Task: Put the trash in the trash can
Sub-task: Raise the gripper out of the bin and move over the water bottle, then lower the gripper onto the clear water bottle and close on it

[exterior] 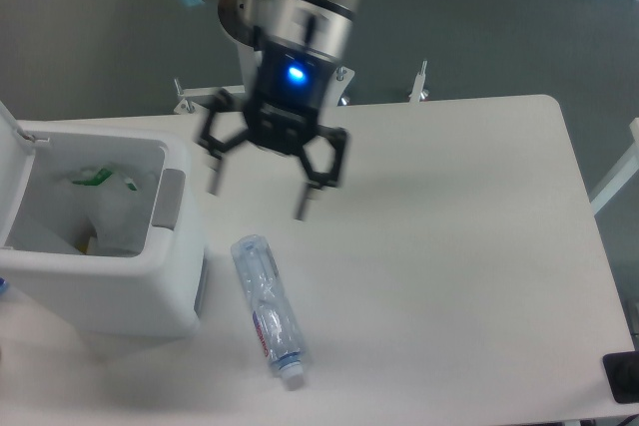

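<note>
Trash came in two pieces as we saw it: a crushed clear bottle (268,310) lay flat on the white table (449,246), cap toward the near edge, just right of the trash can (110,286); a clear plastic bag (110,212) sat inside the can, whose lid stood open at the left. Our gripper (257,195) hung above the table, beyond the bottle and right of the can's rim, its fingers (301,209) spread wide and holding nothing. We saw bare table stretching right of the bottle to the far and right edges.
</note>
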### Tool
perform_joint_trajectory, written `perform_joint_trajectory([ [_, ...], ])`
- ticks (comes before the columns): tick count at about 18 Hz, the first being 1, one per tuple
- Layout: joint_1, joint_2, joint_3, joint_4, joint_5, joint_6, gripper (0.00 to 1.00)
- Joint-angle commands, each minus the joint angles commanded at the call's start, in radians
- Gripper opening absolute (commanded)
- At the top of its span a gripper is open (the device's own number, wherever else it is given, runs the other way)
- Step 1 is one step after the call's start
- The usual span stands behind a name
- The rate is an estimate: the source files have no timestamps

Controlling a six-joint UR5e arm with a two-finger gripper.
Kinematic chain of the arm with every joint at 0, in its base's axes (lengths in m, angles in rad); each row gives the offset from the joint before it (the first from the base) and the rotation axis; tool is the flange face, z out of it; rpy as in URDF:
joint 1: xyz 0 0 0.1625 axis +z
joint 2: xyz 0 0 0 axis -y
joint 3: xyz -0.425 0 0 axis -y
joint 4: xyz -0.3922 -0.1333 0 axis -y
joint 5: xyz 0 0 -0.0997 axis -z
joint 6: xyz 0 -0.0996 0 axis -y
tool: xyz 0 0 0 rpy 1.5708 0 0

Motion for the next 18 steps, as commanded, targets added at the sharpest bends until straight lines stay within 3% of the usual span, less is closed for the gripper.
perform_joint_trajectory([
  [6,-0.049,-0.167,0.078,-0.026,0.143,-0.048,1.0],
  [13,-0.11,-0.397,0.245,-0.026,0.168,-0.097,1.0],
  [18,-0.126,-0.456,0.238,-0.026,0.183,-0.097,1.0],
])
